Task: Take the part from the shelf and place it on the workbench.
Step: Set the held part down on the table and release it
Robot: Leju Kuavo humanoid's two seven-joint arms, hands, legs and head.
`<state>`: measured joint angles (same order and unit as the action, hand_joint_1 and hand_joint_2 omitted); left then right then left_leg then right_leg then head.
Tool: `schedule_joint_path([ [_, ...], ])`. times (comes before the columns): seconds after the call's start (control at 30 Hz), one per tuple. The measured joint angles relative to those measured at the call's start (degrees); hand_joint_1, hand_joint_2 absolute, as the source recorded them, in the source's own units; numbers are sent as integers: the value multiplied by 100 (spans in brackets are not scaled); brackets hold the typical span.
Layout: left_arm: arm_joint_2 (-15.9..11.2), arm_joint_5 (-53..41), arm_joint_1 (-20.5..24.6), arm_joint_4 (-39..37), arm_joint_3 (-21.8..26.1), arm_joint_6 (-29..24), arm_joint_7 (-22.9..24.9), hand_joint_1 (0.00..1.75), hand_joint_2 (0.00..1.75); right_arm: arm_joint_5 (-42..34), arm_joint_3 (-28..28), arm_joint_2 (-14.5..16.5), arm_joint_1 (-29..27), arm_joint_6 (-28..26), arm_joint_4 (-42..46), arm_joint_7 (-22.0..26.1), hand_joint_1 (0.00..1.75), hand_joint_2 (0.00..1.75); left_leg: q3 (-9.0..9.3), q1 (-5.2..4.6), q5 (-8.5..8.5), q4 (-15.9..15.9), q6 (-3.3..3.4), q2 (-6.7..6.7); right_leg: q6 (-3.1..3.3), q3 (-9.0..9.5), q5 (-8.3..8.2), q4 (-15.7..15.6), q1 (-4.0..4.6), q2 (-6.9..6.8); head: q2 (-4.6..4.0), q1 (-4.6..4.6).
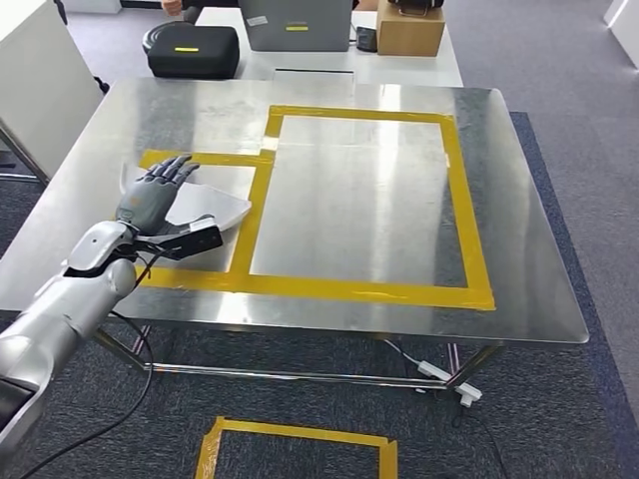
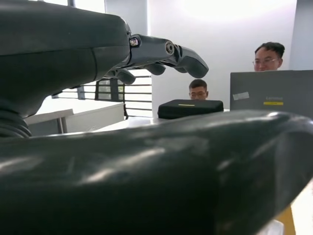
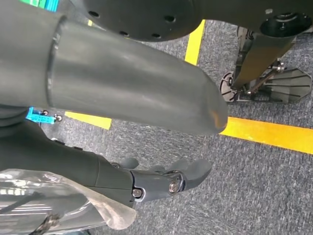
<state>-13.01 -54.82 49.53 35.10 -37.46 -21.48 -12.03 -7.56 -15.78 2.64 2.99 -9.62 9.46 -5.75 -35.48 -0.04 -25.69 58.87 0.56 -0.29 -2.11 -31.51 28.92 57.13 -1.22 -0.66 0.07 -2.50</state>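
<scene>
1. Part: a thin, pale, curved sheet-like piece lies on the steel workbench, left of centre in the head view, inside the smaller yellow-taped rectangle.
2. We judge it light and fairly stiff, with a smooth face that could slide on the polished metal; its thin edges look like the only place to take hold, best pinched at the near or left rim.
3. Our left hand hovers over or rests on the part's left end, fingers stretched out and slightly apart, thumb kept apart from them; we cannot tell whether it touches the sheet. The left wrist view shows the fingers extended with nothing between them.
4. Our right hand hangs above grey carpet crossed by yellow floor tape, fingers loosely extended and holding nothing.
5. Since the part already lies on the workbench, we judge the placing nearly done.
6. Further back, at the top of the head view, a black case, a laptop and a cardboard box sit on a white table.
</scene>
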Motion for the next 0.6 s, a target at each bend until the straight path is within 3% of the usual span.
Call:
schedule_joint_path([
  [0.1, -21, -39, 1, 5, 25, -10, 3, 0, 0, 0, 0, 0, 3, -4, 0, -29, 0, 0, 5, -19, 13, -19, 64, 1, -56, 14, -13, -16, -21, -1, 0, -1],
  [0.17, -31, -66, 3, 25, 42, -26, 3, 0, 0, 0, 0, 0, 4, -8, 0, -58, 0, 0, 34, 5, 75, -93, 128, 10, -85, -46, 94, 82, -18, 13, 0, 5],
  [0.2, -32, -79, 4, 35, 49, -38, 3, 0, 0, 0, 0, 0, 4, -10, 0, -71, 0, 0, 44, 21, 102, -131, 154, 14, -89, -141, 241, 288, -13, 26, 0, 14],
  [0.27, -30, -105, -10, 45, 58, -55, 3, 0, 0, 0, -2, 1, 1, -12, 0, -103, 0, 0, 38, 27, 123, -147, 175, 18, -91, -452, 627, 998, -8, 46, 0, 28],
  [0.3, -30, -121, -25, 45, 60, -59, 3, 0, 0, 0, -2, 2, -1, -13, 0, -124, 0, 0, 28, 25, 126, -146, 174, 17, -97, -608, 760, 1361, -9, 50, 0, 32],
  [0.33, -30, -141, -43, 44, 61, -60, 3, 0, 0, 0, -3, 3, -5, -13, 0, -146, 0, 0, 19, 25, 130, -142, 169, 16, -104, -693, 788, 1562, -10, 50, 0, 32],
  [0.37, -31, -161, -57, 44, 61, -60, 3, 0, 0, 0, -3, 4, -7, -14, 0, -166, 0, 0, 10, 30, 136, -133, 161, 13, -110, -679, 707, 1557, -12, 50, 0, 33],
  [0.4, -31, -179, -68, 44, 61, -61, 5, 0, 0, 0, -2, 2, -5, -15, 0, -183, 0, 0, 1, 39, 140, -118, 149, 9, -114, -554, 530, 1322, -19, 49, 0, 34],
  [0.47, -33, -202, -76, 44, 66, -68, 11, 0, 0, -1, -2, -1, 9, -19, 0, -212, 0, 0, -35, 51, 142, -67, 94, -2, -124, -143, 204, 566, -31, 59, 0, 40],
  [0.53, -42, -220, -75, 44, 75, -79, 21, 0, 0, -2, -2, -1, 18, -23, 0, -246, 0, 0, -82, 41, 163, -17, 6, -13, -97, 75, 108, 162, -29, 90, 0, 40],
  [0.6, -48, -234, -83, 44, 81, -95, 27, 0, 0, -3, -2, 1, 13, -26, 0, -278, 0, 0, -112, 36, 218, -7, -81, -24, -22, 48, 93, 154, -14, 108, 0, 41],
])
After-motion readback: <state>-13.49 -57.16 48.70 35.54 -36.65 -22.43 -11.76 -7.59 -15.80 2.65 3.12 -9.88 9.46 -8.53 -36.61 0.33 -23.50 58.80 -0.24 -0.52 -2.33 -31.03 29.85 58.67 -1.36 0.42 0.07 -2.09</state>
